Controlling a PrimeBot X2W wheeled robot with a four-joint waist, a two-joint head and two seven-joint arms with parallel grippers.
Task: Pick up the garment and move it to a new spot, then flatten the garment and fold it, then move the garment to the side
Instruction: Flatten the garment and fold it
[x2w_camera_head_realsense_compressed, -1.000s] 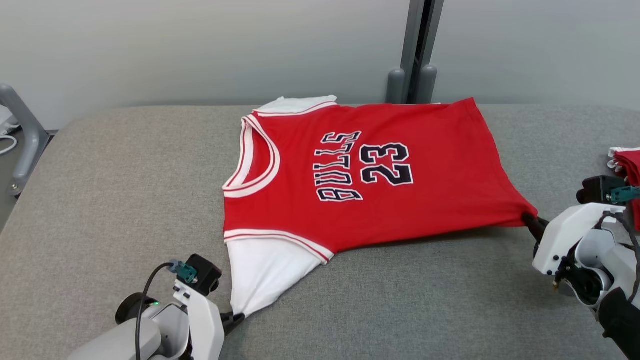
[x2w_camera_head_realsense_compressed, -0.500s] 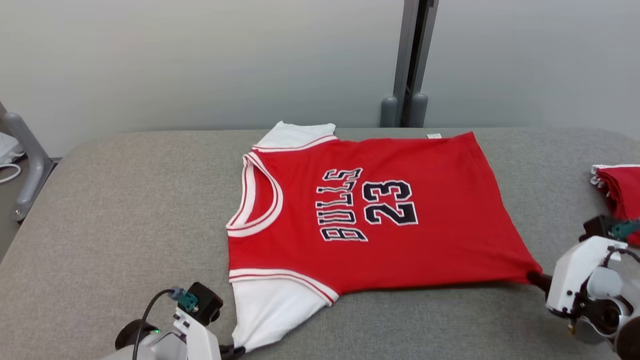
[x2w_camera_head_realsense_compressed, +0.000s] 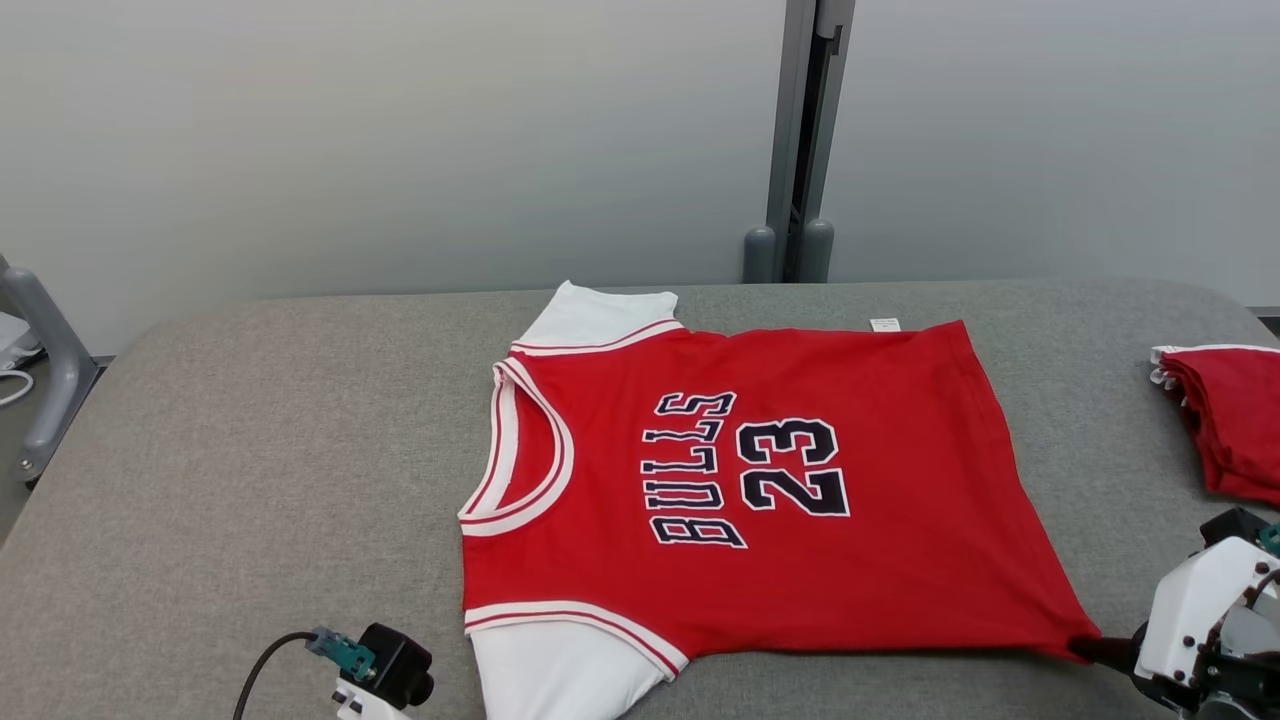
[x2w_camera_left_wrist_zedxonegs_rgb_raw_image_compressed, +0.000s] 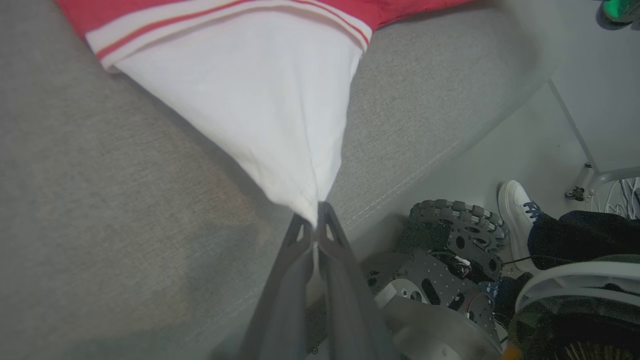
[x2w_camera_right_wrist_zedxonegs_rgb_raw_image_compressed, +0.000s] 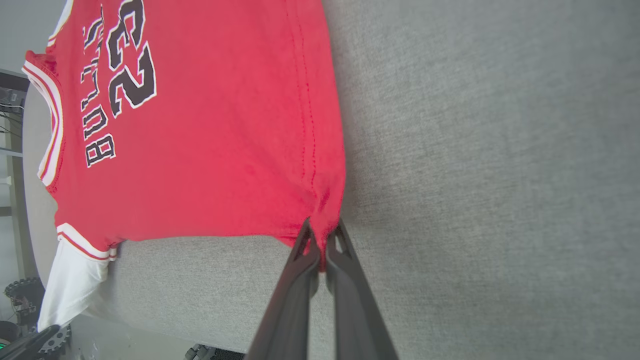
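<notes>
Red-bodied, white-sleeved, "BULLS 23" print facing up: garment (x2w_camera_head_realsense_compressed: 900, 560) flat on the grey worktop (x2w_camera_head_realsense_compressed: 250, 450), stretched between the two sets of jaws. Left jaws pressed together on the tip of the near white sleeve (x2w_camera_left_wrist_zedxonegs_rgb_raw_image_compressed: 260, 100), cloth fanning out wide straight ahead of them. Right jaws pinching the near hem corner (x2w_camera_right_wrist_zedxonegs_rgb_raw_image_compressed: 327, 205), red body spreading ahead and to their left, bare grey surface ahead and to their right. Beyond the right jaws, well apart from the pinched corner, a second red cloth (x2w_camera_head_realsense_compressed: 1225, 420) bunched near the worktop's edge. Below and to the right of the left jaws, a studded wheel (x2w_camera_left_wrist_zedxonegs_rgb_raw_image_compressed: 457, 220) and a person's white shoe (x2w_camera_left_wrist_zedxonegs_rgb_raw_image_compressed: 517, 200) on the floor.
</notes>
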